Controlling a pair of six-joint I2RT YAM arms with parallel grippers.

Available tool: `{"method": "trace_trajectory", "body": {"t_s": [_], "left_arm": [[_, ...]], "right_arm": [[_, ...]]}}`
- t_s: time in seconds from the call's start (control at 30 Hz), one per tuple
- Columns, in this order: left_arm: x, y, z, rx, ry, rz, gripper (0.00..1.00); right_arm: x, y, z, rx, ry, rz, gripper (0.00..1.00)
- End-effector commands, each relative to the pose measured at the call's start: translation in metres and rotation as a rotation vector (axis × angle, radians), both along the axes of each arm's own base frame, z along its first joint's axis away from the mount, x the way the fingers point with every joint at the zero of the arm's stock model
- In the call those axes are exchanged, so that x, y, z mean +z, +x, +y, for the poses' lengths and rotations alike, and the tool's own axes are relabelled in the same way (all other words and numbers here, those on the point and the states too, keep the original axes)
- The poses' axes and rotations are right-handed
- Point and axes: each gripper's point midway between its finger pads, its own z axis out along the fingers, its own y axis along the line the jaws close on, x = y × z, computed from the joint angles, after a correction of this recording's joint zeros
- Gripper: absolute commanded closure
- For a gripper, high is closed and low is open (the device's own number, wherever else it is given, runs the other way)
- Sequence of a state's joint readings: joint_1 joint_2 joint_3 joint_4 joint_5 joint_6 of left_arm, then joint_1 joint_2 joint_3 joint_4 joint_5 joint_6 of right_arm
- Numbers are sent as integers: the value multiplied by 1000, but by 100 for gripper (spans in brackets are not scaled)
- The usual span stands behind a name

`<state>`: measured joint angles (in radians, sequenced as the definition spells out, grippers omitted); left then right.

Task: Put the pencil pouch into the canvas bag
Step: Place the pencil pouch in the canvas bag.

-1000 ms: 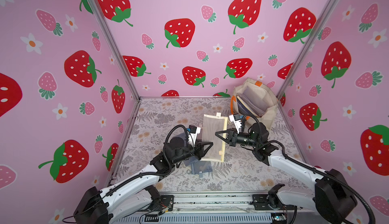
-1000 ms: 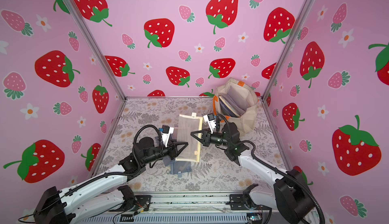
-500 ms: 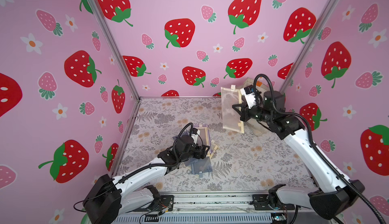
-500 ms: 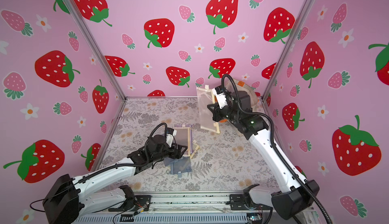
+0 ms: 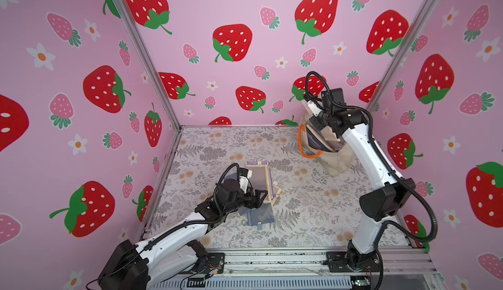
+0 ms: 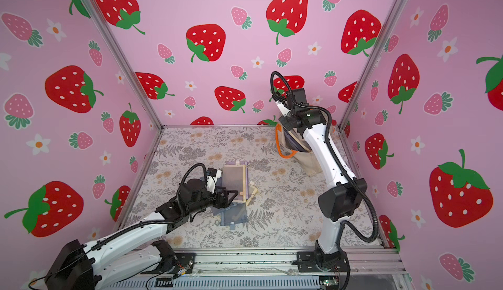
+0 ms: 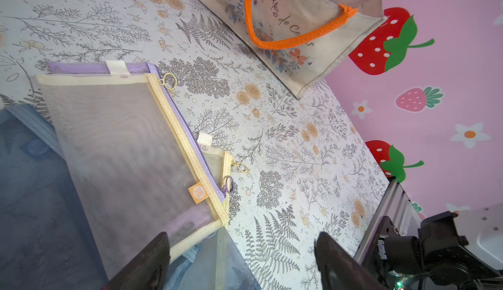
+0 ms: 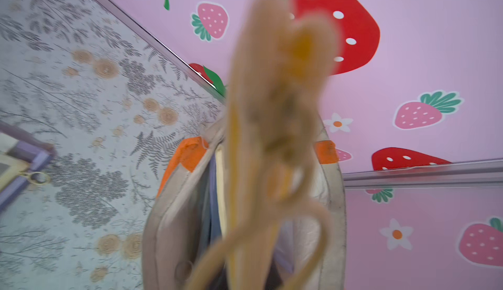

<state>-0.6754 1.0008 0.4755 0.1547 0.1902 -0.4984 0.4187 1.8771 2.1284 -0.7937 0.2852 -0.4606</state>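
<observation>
Cream canvas bag (image 8: 168, 220), limp pencil pouch (image 8: 272, 139)

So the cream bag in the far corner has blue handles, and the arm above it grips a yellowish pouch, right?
No: the handles of the canvas bag are orange, not blue, as the left wrist view shows. Otherwise yes: the jaws of the right arm are shut on a yellowish pouch above it.

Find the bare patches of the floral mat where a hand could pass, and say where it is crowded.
Bare: the floral mat between the back wall, the left wall and the pouch pile; also the stretch between that pile, the canvas bag and the front rail. Crowded: the pile by the left claw, and the bag's mouth.
</observation>
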Motion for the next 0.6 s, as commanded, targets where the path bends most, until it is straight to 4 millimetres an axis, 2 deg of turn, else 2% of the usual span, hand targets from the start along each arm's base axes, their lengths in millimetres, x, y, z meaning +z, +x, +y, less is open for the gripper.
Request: {"method": "trace_trajectory", "body": {"t_s": [0.0, 0.17, 0.47, 0.57], "left_arm": [[15, 0, -4, -31, -55, -45, 14], [18, 3, -1, -33, -78, -50, 14], [32, 3, 3, -25, -102, -94, 13], [33, 4, 3, -22, -100, -99, 13]], "right_arm": [[11, 9, -25, -23, -168, -45, 100], [2, 24, -37, -41, -193, -77, 100], [-56, 46, -64, -88, -89, 54, 100], [-75, 47, -68, -90, -65, 91, 100]]}}
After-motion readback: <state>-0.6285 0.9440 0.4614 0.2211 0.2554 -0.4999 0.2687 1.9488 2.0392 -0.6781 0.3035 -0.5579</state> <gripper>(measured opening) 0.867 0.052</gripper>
